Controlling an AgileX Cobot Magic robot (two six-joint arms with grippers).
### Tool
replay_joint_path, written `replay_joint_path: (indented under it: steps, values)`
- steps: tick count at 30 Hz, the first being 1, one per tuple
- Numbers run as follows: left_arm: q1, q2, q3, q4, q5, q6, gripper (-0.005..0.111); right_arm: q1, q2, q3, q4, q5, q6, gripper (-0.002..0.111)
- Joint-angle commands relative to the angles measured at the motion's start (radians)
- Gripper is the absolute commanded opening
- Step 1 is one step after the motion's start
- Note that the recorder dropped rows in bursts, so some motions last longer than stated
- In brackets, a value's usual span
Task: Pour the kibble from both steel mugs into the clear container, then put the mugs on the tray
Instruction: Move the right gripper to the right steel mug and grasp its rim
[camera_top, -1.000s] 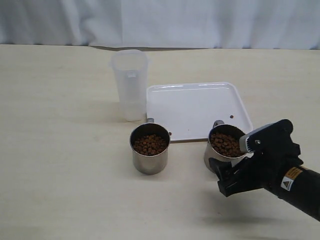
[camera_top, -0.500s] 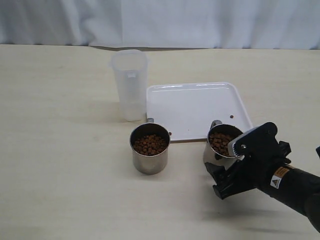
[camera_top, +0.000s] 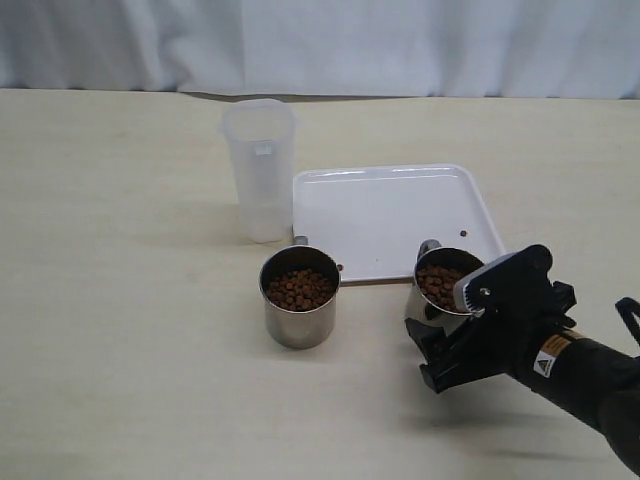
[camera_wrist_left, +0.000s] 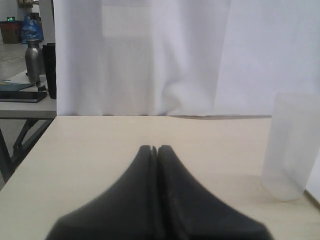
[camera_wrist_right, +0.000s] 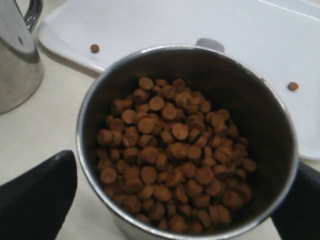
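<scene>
Two steel mugs hold kibble. The left mug (camera_top: 299, 296) stands in front of the clear container (camera_top: 259, 168), which also shows in the left wrist view (camera_wrist_left: 290, 145). The right mug (camera_top: 445, 285) stands at the near right corner of the white tray (camera_top: 390, 210). My right gripper (camera_top: 437, 345) is open and straddles this mug (camera_wrist_right: 187, 145); one finger (camera_wrist_right: 37, 192) stands a little off its wall, and brown kibble (camera_wrist_right: 170, 150) fills it. My left gripper (camera_wrist_left: 155, 149) is shut on nothing over bare table, out of the exterior view.
One loose pellet (camera_top: 463, 233) lies on the tray, another (camera_top: 340, 267) at its near edge. In the right wrist view the other mug (camera_wrist_right: 15, 50) stands beside the tray (camera_wrist_right: 150, 25). A white curtain hangs behind the table.
My right gripper has slid left and lower, further around the right mug. The left mug, the container and the tray have not moved.
</scene>
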Motion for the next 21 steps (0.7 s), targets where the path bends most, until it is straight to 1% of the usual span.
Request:
replay_joint_path:
  steps: [1, 7, 12, 17, 21]
  values:
    - [0.002, -0.003, 0.003, -0.005, -0.008, 0.000, 0.000, 0.002, 0.092, -0.001, -0.006, -0.139, 0.014, 0.110]
    - [0.002, -0.003, 0.003, -0.005, -0.008, 0.000, 0.000, 0.000, 0.175, 0.012, 0.022, -0.296, 0.020, 0.110]
    - [0.002, -0.003, 0.003, -0.005, -0.008, 0.000, 0.000, 0.000, 0.202, 0.013, 0.040, -0.339, 0.031, 0.110]
    - [0.002, -0.003, 0.003, -0.005, -0.008, 0.000, 0.000, 0.000, 0.221, 0.013, 0.044, -0.339, 0.034, 0.110]
    - [0.002, -0.003, 0.003, -0.005, -0.008, 0.000, 0.000, 0.000, 0.225, 0.013, 0.090, -0.339, 0.063, 0.110]
